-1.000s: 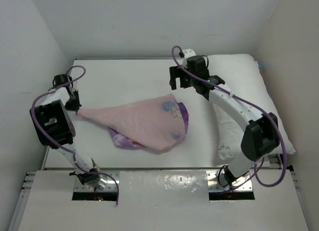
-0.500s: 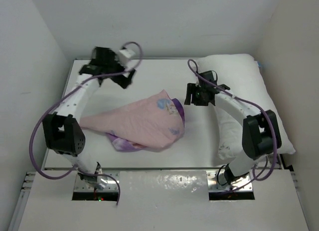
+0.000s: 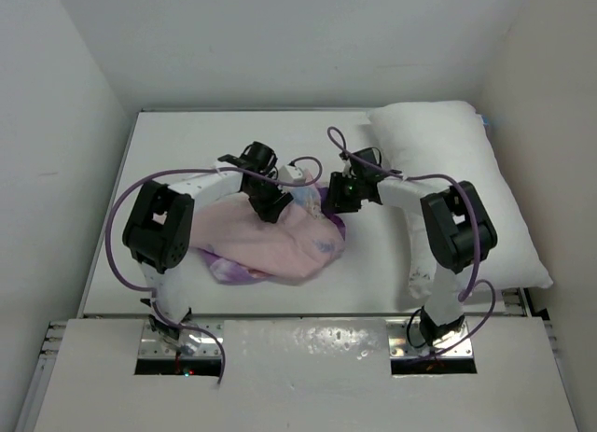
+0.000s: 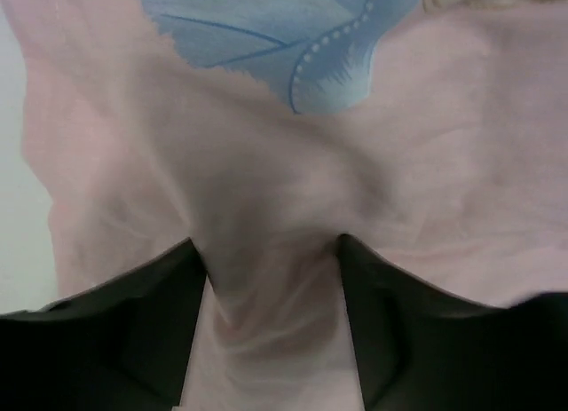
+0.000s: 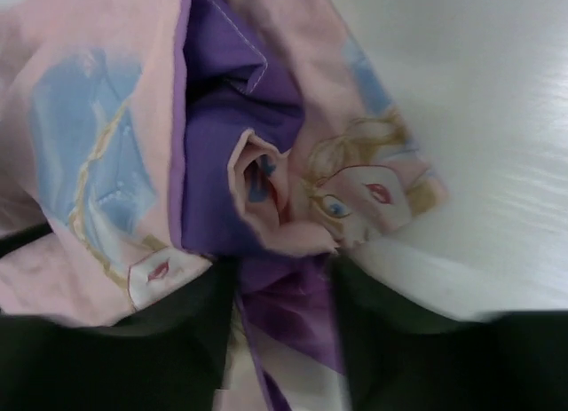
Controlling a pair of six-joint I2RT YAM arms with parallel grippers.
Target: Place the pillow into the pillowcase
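Note:
The pillowcase (image 3: 266,241) lies crumpled mid-table, pale pink inside facing up, purple print showing at its edges. The white pillow (image 3: 466,185) lies along the right side, apart from it. My left gripper (image 3: 273,206) is down on the case's upper edge. In the left wrist view pink pillowcase (image 4: 266,118) cloth is bunched between the two dark fingers of the left gripper (image 4: 266,242). My right gripper (image 3: 336,195) is at the case's right corner. There a purple fold of the pillowcase (image 5: 222,145) sits pinched in the right gripper (image 5: 284,264), the princess face beside it.
The white table (image 3: 187,152) is walled at the back and on both sides. The pillow fills the right strip up to the far corner. Purple cables (image 3: 121,227) loop from both arms above the table.
The left arm swung from the table's far left over to the pillowcase's upper edge. The right gripper came left and down onto its right corner. The right jaws narrowed onto cloth.

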